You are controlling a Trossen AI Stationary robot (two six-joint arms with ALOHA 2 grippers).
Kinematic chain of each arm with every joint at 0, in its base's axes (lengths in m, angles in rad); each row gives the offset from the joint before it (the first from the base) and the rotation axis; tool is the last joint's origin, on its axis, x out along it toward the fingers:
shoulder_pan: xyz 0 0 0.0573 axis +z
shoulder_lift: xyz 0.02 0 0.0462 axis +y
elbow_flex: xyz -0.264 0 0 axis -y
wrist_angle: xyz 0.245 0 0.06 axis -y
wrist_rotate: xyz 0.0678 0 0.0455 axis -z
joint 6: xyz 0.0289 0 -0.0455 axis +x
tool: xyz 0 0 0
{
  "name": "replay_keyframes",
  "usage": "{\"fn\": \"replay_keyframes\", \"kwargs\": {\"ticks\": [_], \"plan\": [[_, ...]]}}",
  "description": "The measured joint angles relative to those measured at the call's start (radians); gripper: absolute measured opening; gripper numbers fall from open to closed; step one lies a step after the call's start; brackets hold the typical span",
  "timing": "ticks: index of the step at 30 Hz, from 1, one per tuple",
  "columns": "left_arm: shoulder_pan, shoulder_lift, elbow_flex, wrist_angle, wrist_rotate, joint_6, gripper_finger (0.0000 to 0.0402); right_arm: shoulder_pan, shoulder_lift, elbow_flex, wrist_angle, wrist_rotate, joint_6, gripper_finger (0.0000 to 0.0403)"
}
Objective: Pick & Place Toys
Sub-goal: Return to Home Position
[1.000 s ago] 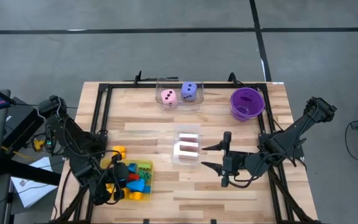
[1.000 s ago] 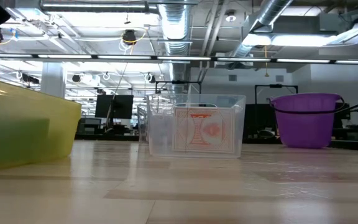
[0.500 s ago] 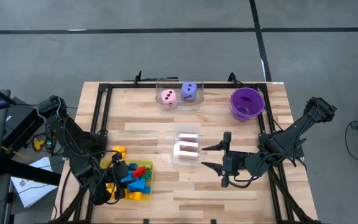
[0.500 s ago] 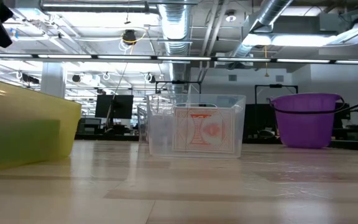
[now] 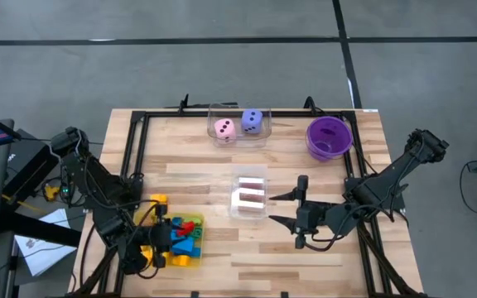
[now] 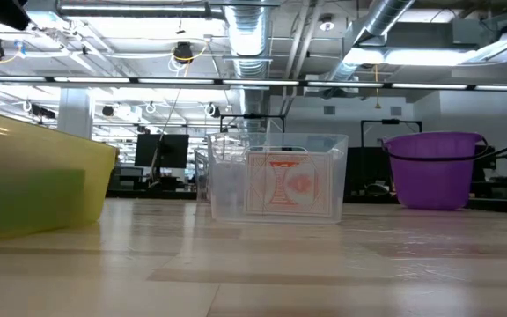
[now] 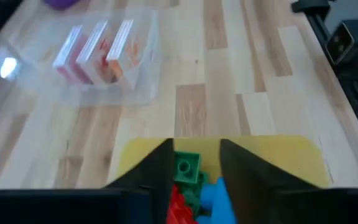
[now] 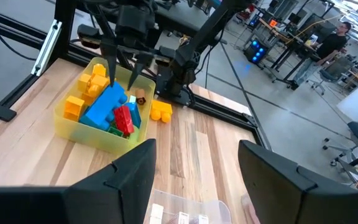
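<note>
A yellow translucent tray (image 5: 190, 248) near the table's front left holds several toys: blue, yellow, green and a red brick (image 5: 187, 225) on top. One yellow brick (image 5: 157, 200) lies on the table just beyond the tray. My left gripper (image 7: 194, 155) hangs partly open over the tray, fingers pointing down at the pile, nothing between them. My right gripper (image 5: 281, 209) stands open in the air right of the clear box of playing cards (image 5: 250, 196). A pink die (image 5: 224, 128) and a purple die (image 5: 253, 122) sit in a clear box at the far edge.
A purple round bowl (image 5: 329, 136) stands at the far right. A black frame (image 5: 135, 157) runs along the table's left and far edges. Bare wood lies between the tray, the card box and the near edge.
A red brick that showed at my left gripper in the low view has dropped onto the pile in the tray. My left gripper has stayed over the tray and rolled about its own axis. The right arm has kept still.
</note>
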Motion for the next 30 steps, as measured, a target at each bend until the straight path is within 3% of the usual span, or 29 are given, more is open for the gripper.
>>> {"fn": "replay_keyframes", "kwargs": {"ticks": [6,10,15,21,25,30], "plan": [[0.0,0.0,0.0,0.03,0.011,0.143,0.0012,0.0,0.0,0.0,-0.003,-0.001,0.065,0.0221],[0.018,-0.042,-0.038,0.083,0.008,0.226,0.001,0.015,0.0,0.0,-0.014,-0.001,0.124,0.0221],[0.081,-0.232,-0.24,0.361,0.039,0.422,0.0002,0.047,0.0,0.0,-0.02,-0.002,0.173,0.0221],[0.267,-0.483,-0.51,0.865,0.315,0.736,0.0001,0.079,0.0,0.0,-0.023,0.004,0.204,0.0221],[0.415,-0.544,-0.587,0.914,0.444,0.766,0.0001,0.085,0.0,0.0,-0.025,0.005,0.235,0.0221],[0.576,-0.519,-0.611,0.977,0.581,0.771,0.0001,0.086,0.004,0.0,-0.03,0.006,0.272,0.0221]]}}
